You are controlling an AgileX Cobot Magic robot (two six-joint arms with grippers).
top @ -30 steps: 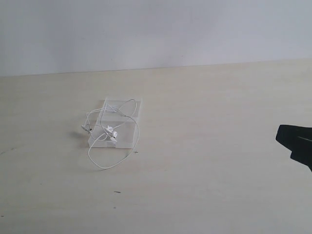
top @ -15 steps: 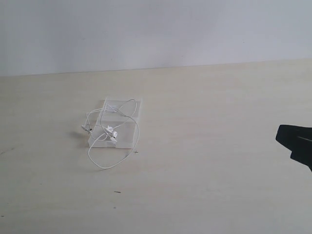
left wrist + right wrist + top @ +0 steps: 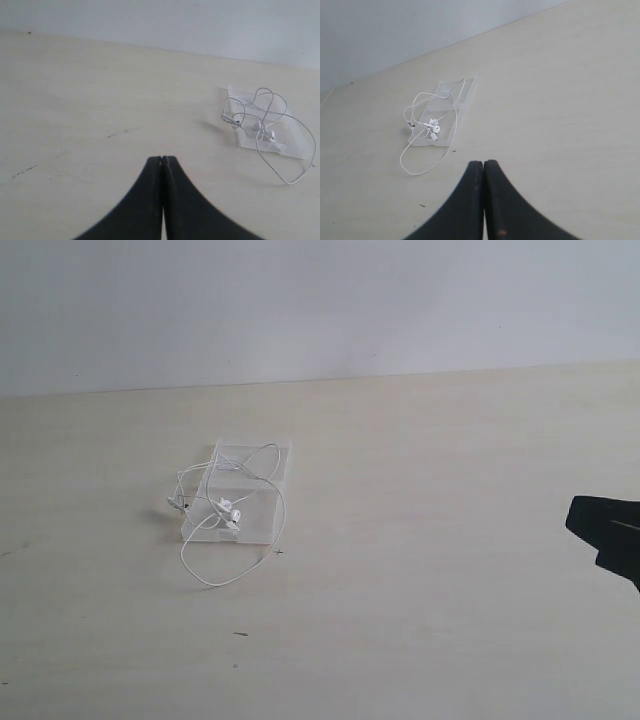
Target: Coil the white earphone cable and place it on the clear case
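The clear case (image 3: 262, 458) (image 3: 295, 145) (image 3: 465, 97) lies flat on the pale table, left of centre in the exterior view. The white earphone cable (image 3: 275, 502) (image 3: 272, 102) (image 3: 420, 96) sits loosely looped on top of it, earbuds (image 3: 232, 508) near the case's front, with one loop (image 3: 215, 581) hanging off onto the table. My left gripper (image 3: 162, 159) is shut and empty, well away from the case, and out of the exterior view. My right gripper (image 3: 484, 163) is also shut and empty; its dark body (image 3: 608, 535) shows at the exterior view's right edge.
The table (image 3: 430, 620) is a light wood surface with a few small dark specks (image 3: 241, 634). A plain pale wall (image 3: 320, 300) stands behind its far edge.
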